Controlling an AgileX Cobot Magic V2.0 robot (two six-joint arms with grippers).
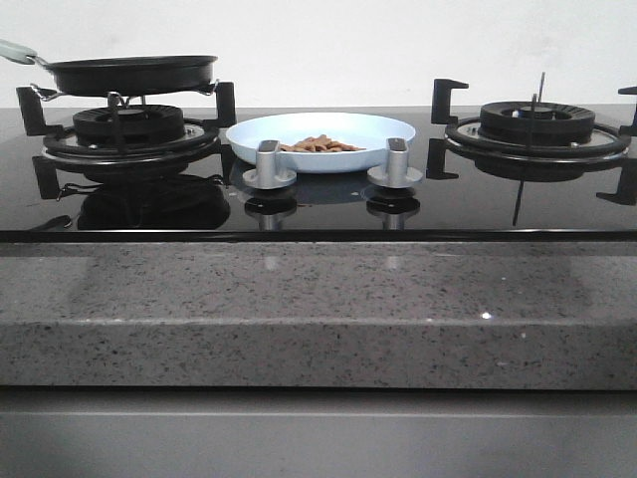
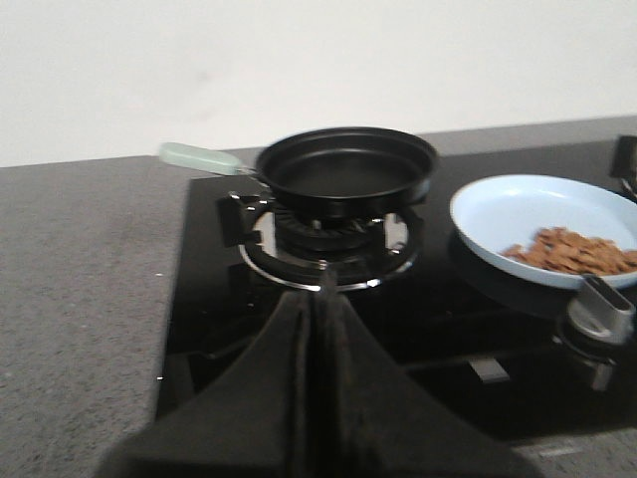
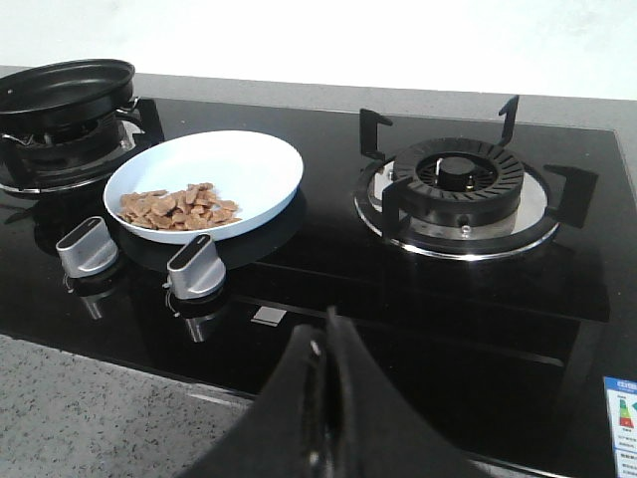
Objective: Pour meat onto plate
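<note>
A glossy black glass stove top (image 1: pixel 318 214) is set into a speckled grey stone counter (image 1: pixel 318 314), with a plain white wall (image 1: pixel 318 45) behind it. Taking the plate as the landmark and going left to right: to the left of the plate, a black frying pan (image 1: pixel 132 72) with a pale green handle (image 1: pixel 17 50) sits on the left burner (image 1: pixel 129 129), and its inside looks bare in the left wrist view. The pale-blue plate (image 1: pixel 320 132) rests flat on the glass in the middle of the stove, between the two burners. The meat (image 1: pixel 318 145) lies on the plate as a low heap of small brown pieces, gathered toward the plate's front edge. Just in front of the plate stand two silver knobs, the left knob (image 1: pixel 268 165) and the right knob (image 1: pixel 394 162), both near the rim. To the right of the plate, well apart from it, is the right burner (image 1: pixel 537 124) with nothing on it.

The left claw (image 2: pixel 320 289) shows in its wrist view with its black fingers pressed together, holding nothing and touching nothing, above the stove's front edge and facing the pan. The right claw (image 3: pixel 324 339) likewise has its fingers together and bare, above the front edge to the right of the plate.
</note>
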